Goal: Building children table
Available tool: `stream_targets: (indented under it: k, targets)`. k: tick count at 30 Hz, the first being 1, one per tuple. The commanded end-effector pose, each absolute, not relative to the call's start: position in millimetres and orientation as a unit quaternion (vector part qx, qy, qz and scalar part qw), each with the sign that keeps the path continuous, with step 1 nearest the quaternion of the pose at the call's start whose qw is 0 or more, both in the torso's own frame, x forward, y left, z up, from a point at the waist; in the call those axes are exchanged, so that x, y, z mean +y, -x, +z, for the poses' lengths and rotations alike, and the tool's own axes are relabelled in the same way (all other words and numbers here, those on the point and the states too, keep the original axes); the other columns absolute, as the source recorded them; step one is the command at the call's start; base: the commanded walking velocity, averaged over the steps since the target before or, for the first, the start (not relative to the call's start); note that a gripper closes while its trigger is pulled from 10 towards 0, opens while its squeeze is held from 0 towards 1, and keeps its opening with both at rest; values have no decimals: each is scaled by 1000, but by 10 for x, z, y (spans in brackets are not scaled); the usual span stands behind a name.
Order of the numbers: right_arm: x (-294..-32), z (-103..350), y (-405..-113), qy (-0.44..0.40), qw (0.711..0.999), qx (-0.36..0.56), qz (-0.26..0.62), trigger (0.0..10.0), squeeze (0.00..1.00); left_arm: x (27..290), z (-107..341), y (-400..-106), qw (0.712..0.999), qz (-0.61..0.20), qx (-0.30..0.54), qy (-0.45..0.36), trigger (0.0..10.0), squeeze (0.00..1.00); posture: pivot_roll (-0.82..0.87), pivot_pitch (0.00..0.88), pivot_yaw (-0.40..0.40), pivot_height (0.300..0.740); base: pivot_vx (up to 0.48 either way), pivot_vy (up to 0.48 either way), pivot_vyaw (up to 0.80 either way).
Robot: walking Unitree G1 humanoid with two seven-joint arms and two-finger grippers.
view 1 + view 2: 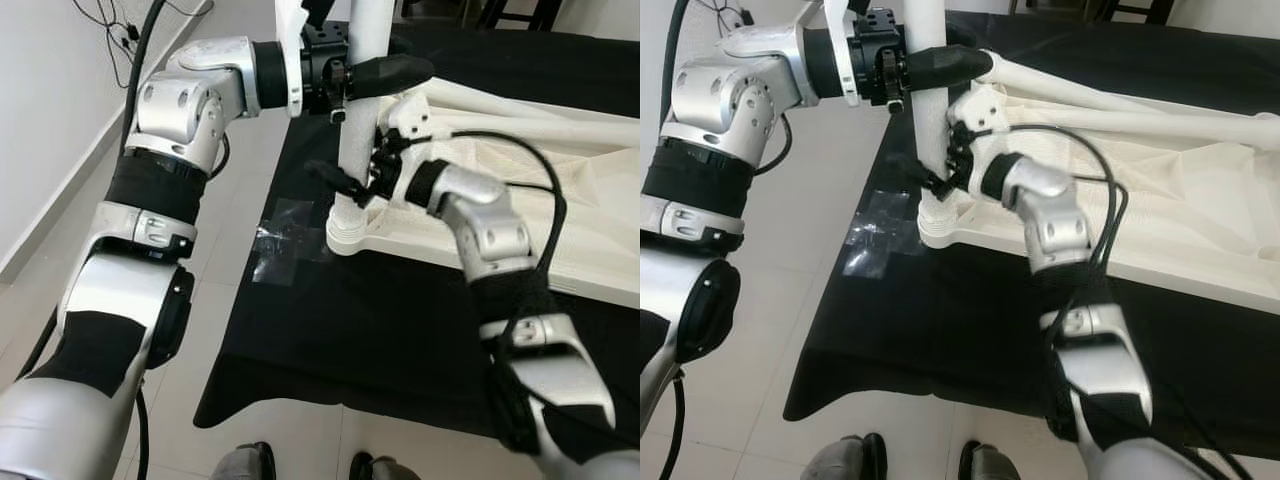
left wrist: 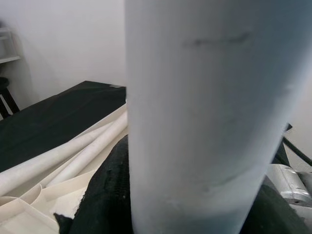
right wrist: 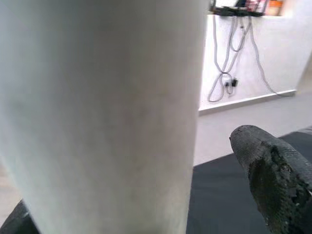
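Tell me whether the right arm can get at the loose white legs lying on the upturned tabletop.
Probably yes: the right end effector sits at the upright leg, and the loose legs lie bare just beyond it on the tabletop, nothing between.

leg (image 1: pixel 360 120) upright on tabletop's (image 1: pixel 560 210) left corner, cloth (image 1: pixel 380 330) beneath

The upright white leg (image 1: pixel 360 120) is hemmed in on two sides: the left hand (image 1: pixel 375 75) wraps it high up from 9 o'clock, and the right hand (image 1: pixel 355 180) closes on it lower down from 3 o'clock. Behind, toward 2 o'clock, loose white legs (image 1: pixel 520 115) lie across the tabletop panel (image 1: pixel 560 220). The black-covered desk (image 1: pixel 340 340) lies open at 6 o'clock, and tiled floor (image 1: pixel 240 170) at 9 o'clock.
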State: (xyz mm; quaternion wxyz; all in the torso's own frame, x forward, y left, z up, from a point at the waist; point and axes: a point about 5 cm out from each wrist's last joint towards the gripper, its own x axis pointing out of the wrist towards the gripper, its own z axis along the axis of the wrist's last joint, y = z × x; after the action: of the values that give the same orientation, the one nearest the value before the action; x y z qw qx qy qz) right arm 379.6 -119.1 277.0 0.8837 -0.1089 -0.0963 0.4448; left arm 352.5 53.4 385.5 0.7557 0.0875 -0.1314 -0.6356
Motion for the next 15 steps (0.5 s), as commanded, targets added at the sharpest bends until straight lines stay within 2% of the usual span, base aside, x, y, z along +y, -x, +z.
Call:
stream_targets:
  k: [1, 2, 3, 4, 7, 10, 15]
  targets:
    - [-1149, 2851, -3807, 103, 874, -109, 463, 10000, 0, 359, 3702, -3462, 714, -687, -93, -97, 0, 0, 91, 179, 16, 740, 0, 0, 0]
    - [-1100, 2904, -3783, 78, 842, -114, 522, 10000, 0, 344, 3702, -3450, 709, -693, -91, -99, 0, 0, 94, 183, 22, 740, 0, 0, 0]
    - [-1100, 2904, -3783, 78, 842, -114, 522, 10000, 0, 344, 3702, -3450, 709, -693, -91, -99, 0, 0, 94, 183, 22, 740, 0, 0, 0]
    - [-1084, 2921, -3773, 67, 829, -112, 543, 0, 0, 337, 3699, -3449, 707, -694, -90, -99, 0, 0, 94, 183, 23, 740, 0, 0, 0]
    - [-1078, 2928, -3772, 61, 819, -110, 560, 0, 0, 334, 3695, -3449, 706, -695, -89, -99, 0, 0, 94, 183, 23, 740, 0, 0, 0]
    - [-1080, 2901, -3785, 66, 792, -98, 599, 0, 0, 323, 3696, -3441, 703, -700, -88, -97, 0, 0, 94, 194, 29, 740, 0, 0, 0]
    - [-1087, 2850, -3817, 68, 793, -89, 599, 0, 0, 316, 3705, -3435, 701, -702, -88, -94, 0, 0, 94, 201, 30, 740, 0, 0, 0]
